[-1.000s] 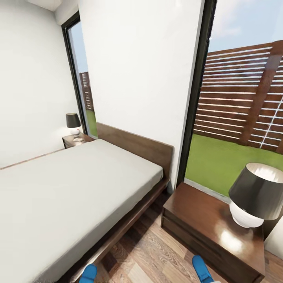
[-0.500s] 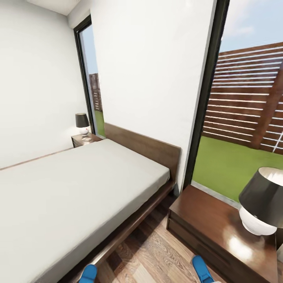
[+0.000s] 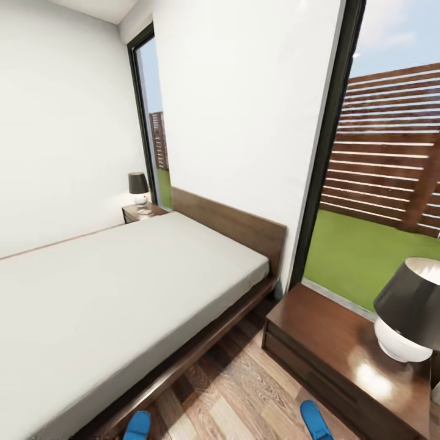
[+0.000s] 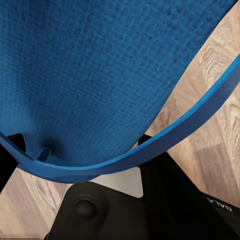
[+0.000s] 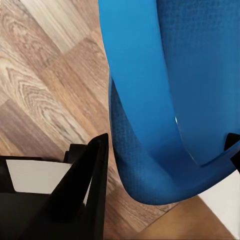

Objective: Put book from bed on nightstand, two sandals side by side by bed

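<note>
**Blue sandals in both grippers as the robot is turning beside the bed**

Blue is showing at the bottom edge of the head view: the toe of one sandal [image 3: 137,424] near the bed frame and the toe of the other sandal [image 3: 315,420] in front of the near nightstand [image 3: 330,342]. Compared with a second ago, the whole picture is sliding rightward, so the camera is swinging left; the far nightstand [image 3: 139,212] and its lamp [image 3: 139,188] are now sitting closer to the middle. The bed [image 3: 122,287] is lying bare and off-white, with no book visible on the part shown; its foot end is cut off. This suggests the robot is still positioning itself before setting the sandals down.

In the left wrist view, the left gripper [image 4: 80,165] is holding a sandal [image 4: 100,75] by its thong strap, dark fingers [image 4: 165,170] closing around it above the wood floor [image 4: 220,130].

In the right wrist view, the right gripper [image 5: 165,160] is gripping the other sandal [image 5: 190,90], one dark finger [image 5: 92,175] pressing its edge; the opposite finger is barely visible.
</note>
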Motion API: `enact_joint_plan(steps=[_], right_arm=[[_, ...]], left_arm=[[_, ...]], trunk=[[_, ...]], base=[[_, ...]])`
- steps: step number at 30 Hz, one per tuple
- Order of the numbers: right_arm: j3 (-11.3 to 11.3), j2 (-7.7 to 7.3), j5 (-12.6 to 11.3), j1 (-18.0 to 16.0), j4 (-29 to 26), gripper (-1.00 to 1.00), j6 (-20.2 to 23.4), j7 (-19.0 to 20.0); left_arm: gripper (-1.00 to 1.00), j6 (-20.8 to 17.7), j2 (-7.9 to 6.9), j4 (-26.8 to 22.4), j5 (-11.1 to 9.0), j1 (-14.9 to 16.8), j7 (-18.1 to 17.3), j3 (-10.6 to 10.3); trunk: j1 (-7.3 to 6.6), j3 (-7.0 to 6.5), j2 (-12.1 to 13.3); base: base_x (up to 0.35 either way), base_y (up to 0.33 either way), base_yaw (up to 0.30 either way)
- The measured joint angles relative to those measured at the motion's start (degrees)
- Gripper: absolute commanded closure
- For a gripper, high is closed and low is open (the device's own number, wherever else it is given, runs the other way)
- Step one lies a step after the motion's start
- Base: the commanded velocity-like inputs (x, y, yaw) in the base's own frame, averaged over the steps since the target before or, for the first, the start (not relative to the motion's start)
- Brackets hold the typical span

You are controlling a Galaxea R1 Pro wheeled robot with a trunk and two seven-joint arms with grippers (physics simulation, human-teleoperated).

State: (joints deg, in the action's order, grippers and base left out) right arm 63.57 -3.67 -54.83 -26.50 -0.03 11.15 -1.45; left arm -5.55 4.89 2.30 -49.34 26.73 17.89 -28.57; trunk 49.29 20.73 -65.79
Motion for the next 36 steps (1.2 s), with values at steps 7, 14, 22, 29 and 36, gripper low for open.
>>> enact_joint_plan(steps=[7,14,22,29,36], right_arm=[[0.00,0.00,0.02,0.02,0.00,1.00,0.59,-0.01],[0.00,-0.01,0.01,0.00,-0.01,1.00,0.66,-0.01],[0.01,-0.01,0.01,0.04,-0.01,1.00,0.67,-0.01],[0.01,-0.01,0.01,0.06,-0.01,1.00,0.67,-0.01],[0.00,-0.01,0.01,0.01,-0.01,1.00,0.67,-0.01]], left_arm=[[1.00,0.03,0.00,0.00,-0.01,0.00,0.00,0.00],[1.00,0.04,0.00,0.00,-0.01,0.00,0.01,0.00],[1.00,0.06,0.01,0.03,0.00,0.01,0.00,-0.01],[1.00,0.06,0.01,0.04,0.00,0.01,0.00,-0.01],[1.00,0.06,0.00,0.05,0.00,0.00,0.00,0.00]], trunk=[[-0.01,0.54,0.00],[-0.01,1.06,0.00],[-0.01,1.27,0.00],[-0.01,1.29,0.00],[-0.01,1.44,0.00]], base=[[-0.021,-0.012,0.161],[-0.003,-0.002,0.141],[-0.001,0.000,0.039],[0.000,0.000,0.005],[0.000,0.000,0.054]])
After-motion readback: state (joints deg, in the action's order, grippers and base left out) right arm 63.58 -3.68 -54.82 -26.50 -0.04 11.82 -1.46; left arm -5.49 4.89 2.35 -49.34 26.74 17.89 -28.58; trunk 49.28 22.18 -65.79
